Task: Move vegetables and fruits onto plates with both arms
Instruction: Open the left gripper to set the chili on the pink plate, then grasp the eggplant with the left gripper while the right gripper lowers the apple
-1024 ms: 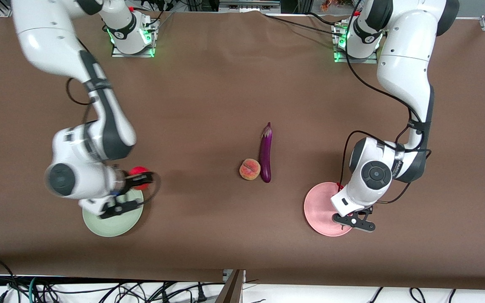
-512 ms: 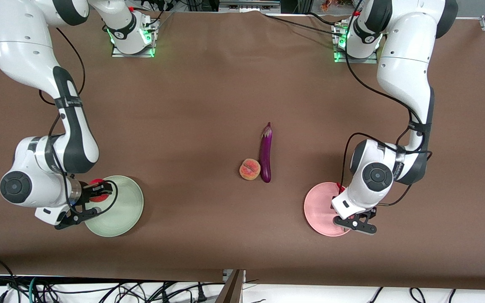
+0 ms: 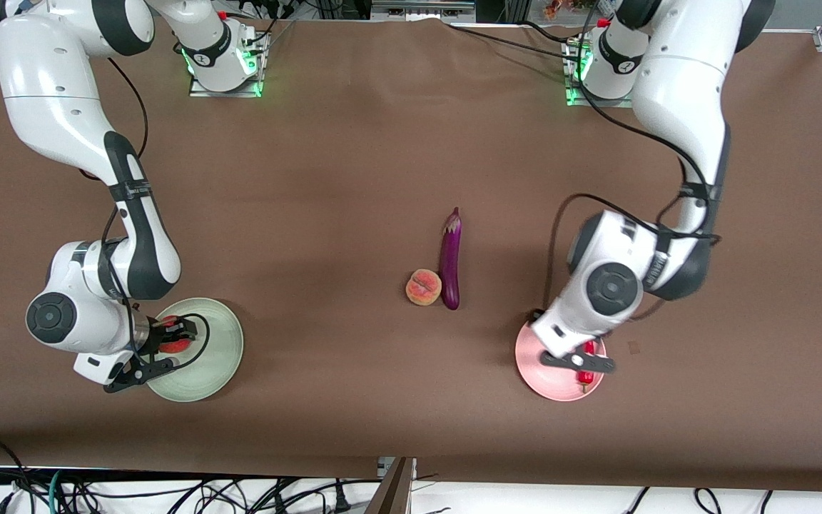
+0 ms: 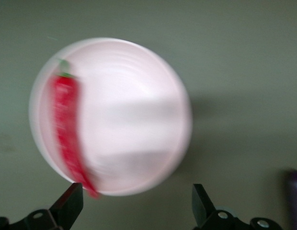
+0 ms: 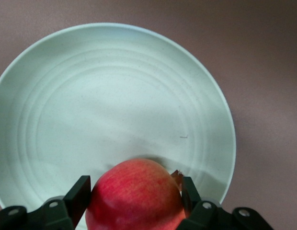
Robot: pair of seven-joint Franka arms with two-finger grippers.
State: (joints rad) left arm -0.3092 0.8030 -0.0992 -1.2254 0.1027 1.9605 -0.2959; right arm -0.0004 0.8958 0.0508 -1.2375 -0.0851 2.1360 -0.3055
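Observation:
My right gripper (image 3: 168,343) is shut on the round red pomegranate (image 3: 174,344) low over the pale green plate (image 3: 218,350), near the plate's edge toward the right arm's end. In the right wrist view the pomegranate (image 5: 134,196) fills the gap between the fingers above the green plate (image 5: 115,96). My left gripper (image 3: 576,362) hangs open over the pink plate (image 3: 536,357), with the red chili pepper (image 3: 586,365) lying loose on it. The left wrist view shows the chili (image 4: 67,124) on the pink plate (image 4: 124,115). The purple eggplant (image 3: 450,260) and the peach (image 3: 423,287) lie side by side mid-table.
The brown tablecloth (image 3: 354,157) covers the whole table. Both arm bases (image 3: 222,64) stand at the edge farthest from the front camera. Cables hang below the table's near edge.
My left gripper opened and let the chili drop onto the pink plate, then shifted toward the table's middle. My right arm swung the pomegranate from beside the green plate to low over it.

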